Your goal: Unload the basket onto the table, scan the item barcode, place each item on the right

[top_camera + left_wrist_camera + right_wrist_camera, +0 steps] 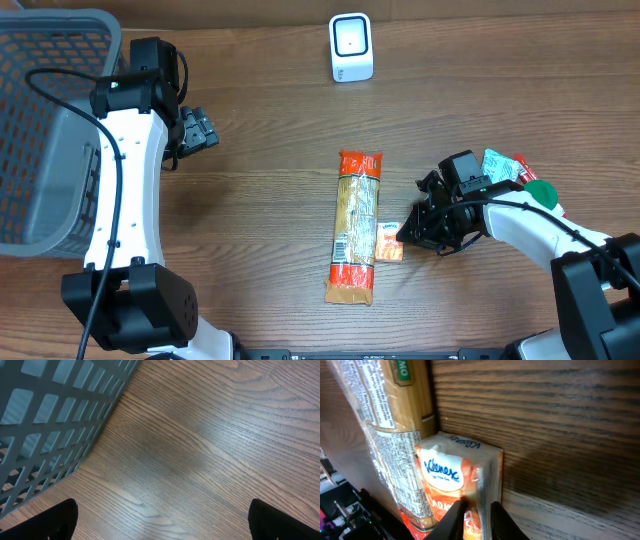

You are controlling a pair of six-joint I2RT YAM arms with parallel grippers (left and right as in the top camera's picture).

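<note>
A small orange Kleenex tissue pack (389, 241) lies on the wooden table against the right side of a long pasta packet (356, 225). My right gripper (408, 238) reaches it from the right. In the right wrist view its fingers are at the pack's near edge: the gripper (476, 505) is slightly open at the tissue pack (450, 472), with the pasta packet (385, 435) just left of it. A white barcode scanner (351, 47) stands at the far middle of the table. My left gripper (205, 130) hangs open far to the left, and over bare wood in its own view (162, 509).
A grey mesh basket (50, 130) fills the far left corner, its wall close to the left gripper (50, 410). A few small packets in green, red and white (515, 172) lie behind the right arm near the right edge.
</note>
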